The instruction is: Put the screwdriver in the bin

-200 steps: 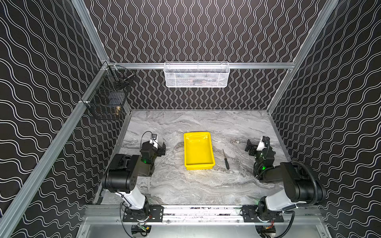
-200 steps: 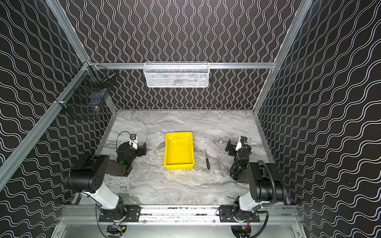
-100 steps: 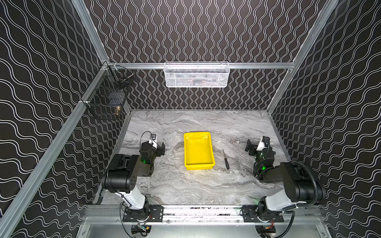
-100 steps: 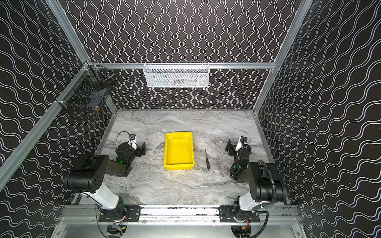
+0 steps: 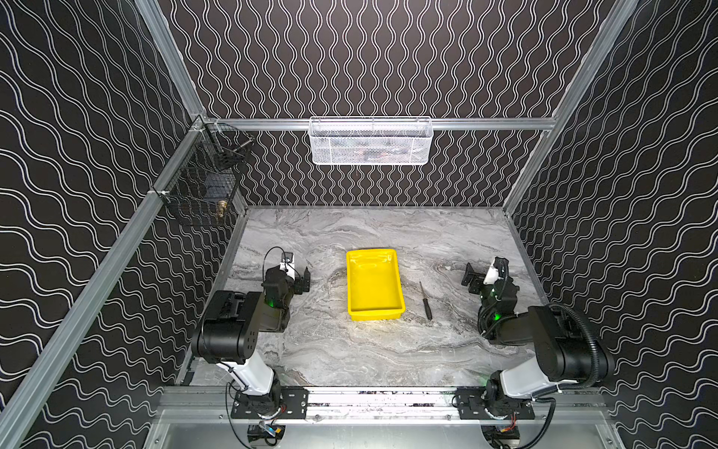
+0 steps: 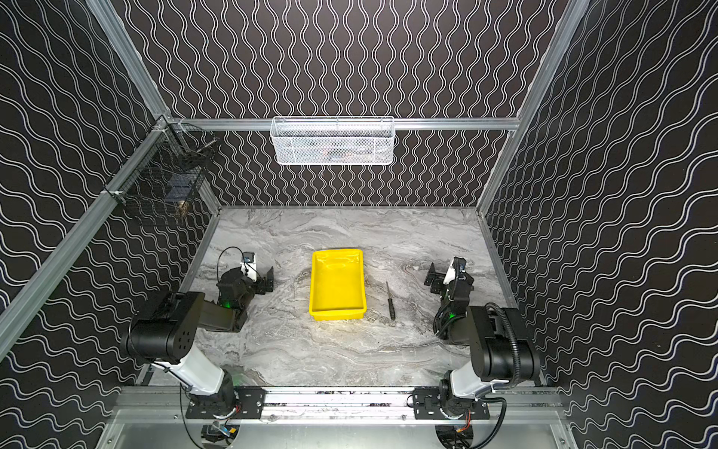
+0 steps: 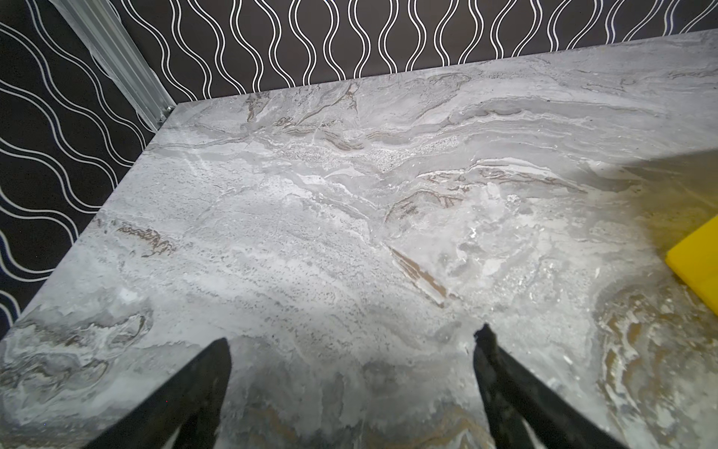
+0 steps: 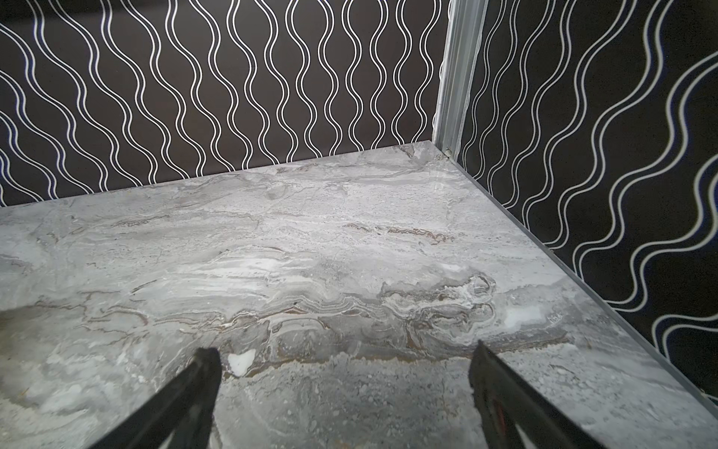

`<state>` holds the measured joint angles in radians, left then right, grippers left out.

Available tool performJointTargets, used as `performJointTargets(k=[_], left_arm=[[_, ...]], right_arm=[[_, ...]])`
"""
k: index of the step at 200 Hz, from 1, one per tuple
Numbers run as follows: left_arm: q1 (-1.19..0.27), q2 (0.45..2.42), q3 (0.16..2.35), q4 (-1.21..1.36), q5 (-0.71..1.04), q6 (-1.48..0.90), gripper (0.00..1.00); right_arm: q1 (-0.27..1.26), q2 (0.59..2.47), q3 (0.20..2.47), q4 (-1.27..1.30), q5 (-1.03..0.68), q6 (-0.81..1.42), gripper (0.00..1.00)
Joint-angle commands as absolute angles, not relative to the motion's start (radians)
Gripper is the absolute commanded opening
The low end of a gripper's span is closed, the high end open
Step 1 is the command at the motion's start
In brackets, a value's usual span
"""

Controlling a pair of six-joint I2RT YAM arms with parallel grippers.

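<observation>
Marble-look tabletop (image 5: 349,350), wavy black walls all round. Screwdriver (image 5: 426,301) is lying flat on the table just right of the yellow bin (image 5: 373,287), not touching it, handle end toward the robot bases. Left gripper (image 7: 353,336) and right gripper (image 8: 344,348) both have jaws spread wide, holding nothing, each over bare marble well apart from the screwdriver.
</observation>
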<state>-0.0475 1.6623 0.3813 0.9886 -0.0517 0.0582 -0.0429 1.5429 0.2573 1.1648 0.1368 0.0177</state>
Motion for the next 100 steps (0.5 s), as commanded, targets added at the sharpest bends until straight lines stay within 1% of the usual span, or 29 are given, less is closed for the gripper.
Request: performJointTargets(k=[1,53,100], left_arm=[[-0.046,1.664,0.388,0.998,-0.055,0.056,0.99],[-0.046,1.659,0.373,1.018,-0.049,0.052,0.99],[-0.063,1.657,0.369,1.029,-0.103,0.059,0.99]], right_arm=[[-0.043,1.543,0.259,1.194,0.135,0.018,0.99],[-0.043,1.543,0.262,1.189,0.132,0.02,0.99],[-0.043,1.543,0.259,1.195,0.132,0.018,0.99]])
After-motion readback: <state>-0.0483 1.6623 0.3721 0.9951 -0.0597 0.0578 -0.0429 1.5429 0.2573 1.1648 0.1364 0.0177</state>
